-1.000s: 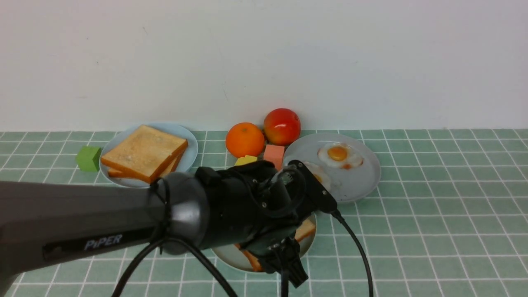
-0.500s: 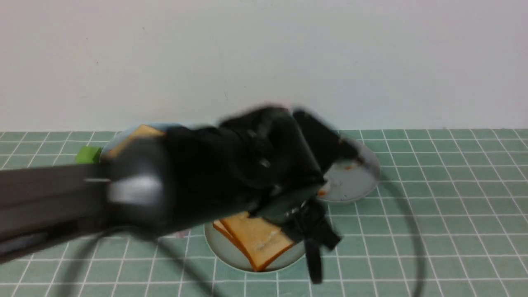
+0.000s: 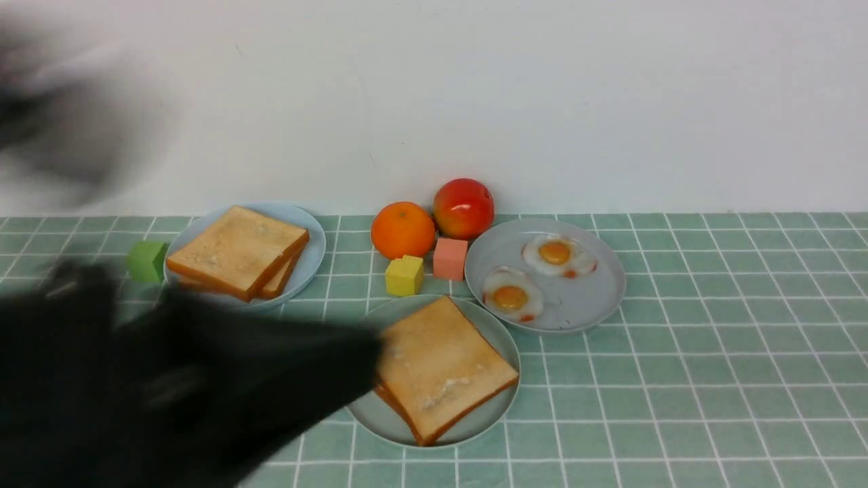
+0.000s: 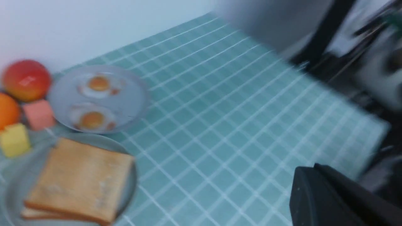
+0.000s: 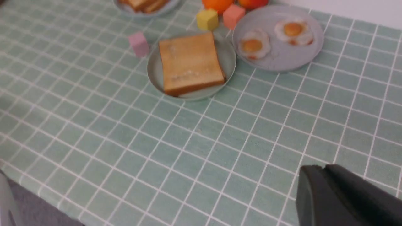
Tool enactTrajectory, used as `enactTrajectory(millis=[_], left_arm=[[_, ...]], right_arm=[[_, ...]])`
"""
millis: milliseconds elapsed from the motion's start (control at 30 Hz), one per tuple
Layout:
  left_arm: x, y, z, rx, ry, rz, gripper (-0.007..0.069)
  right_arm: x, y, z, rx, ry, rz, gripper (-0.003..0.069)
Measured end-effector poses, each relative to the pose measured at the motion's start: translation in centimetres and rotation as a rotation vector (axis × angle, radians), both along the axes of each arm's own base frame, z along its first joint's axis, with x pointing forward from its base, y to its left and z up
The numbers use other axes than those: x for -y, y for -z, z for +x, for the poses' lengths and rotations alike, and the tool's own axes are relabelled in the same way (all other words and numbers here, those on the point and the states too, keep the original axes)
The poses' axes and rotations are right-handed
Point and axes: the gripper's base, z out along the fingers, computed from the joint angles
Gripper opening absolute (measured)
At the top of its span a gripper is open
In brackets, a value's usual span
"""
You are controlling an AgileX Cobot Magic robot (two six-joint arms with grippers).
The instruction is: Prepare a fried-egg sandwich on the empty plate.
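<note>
**Toast stack on the mint plate, both claws shut**

Closest in, the left arm (image 3: 169,393) is a black blur across the near left of the front view, its edge overlapping the near-left rim of the mint-green plate (image 3: 496,335); of the left gripper (image 4: 329,201) only one dark piece shows in its wrist view, but it is shut; same for the right gripper (image 5: 339,197), one dark piece, well apart from the food. On the mint-green plate sits the sandwich (image 3: 441,366), two toast slices stacked, the top one slightly skewed; whether an egg lies between them cannot be seen; a pink cube (image 5: 138,44) stands just beside that plate. Further back, a yellow cube (image 3: 405,274) and a salmon block (image 3: 450,258) near the far rim; to the right, the grey plate (image 3: 583,305) carries two fried eggs (image 3: 510,297); far left, a pale blue plate (image 3: 308,257) holds two toast slices (image 3: 237,251), a green cube (image 3: 146,260) beside it; at the back, an orange (image 3: 403,230) and a red fruit (image 3: 464,208) side by side by the white wall.
</note>
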Motion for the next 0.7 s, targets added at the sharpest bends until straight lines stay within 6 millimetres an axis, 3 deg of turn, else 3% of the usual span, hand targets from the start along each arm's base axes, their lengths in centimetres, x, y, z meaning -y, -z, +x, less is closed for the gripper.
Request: enactTrajectory(millis=[33,67,233,300,400,700], left_arm=[[-0.6,0.4,-0.2,0.000,0.000,-0.017,-0.0013],[-3.1,2.1,-1.1,0.017,-0.002,-0.085,-0.0013],[-9.7,7.6,-2.8,0.174,-0.048,-0.276,-0.0013],[-10.6,9.3,-2.7,0.176,-0.102,-0.310,-0.0013],[-10.5,10.3,-2.1,0.122,-0.169,-0.304,-0.0013],[-6.1,10.4,-0.9,0.265,-0.091,-0.065,-0.0013]], right_arm=[[0.1,0.1,-0.2,0.003,0.002,0.005,0.0052],[0.6,0.9,-0.9,0.011,0.008,0.023,0.0052],[1.4,4.3,-1.6,0.023,0.042,0.023,0.0052],[1.4,5.5,-1.1,0.061,0.061,0.021,0.0052],[0.8,6.7,-0.1,0.093,0.068,0.045,0.0052],[-0.4,8.0,1.6,0.164,0.086,0.147,0.0064]])
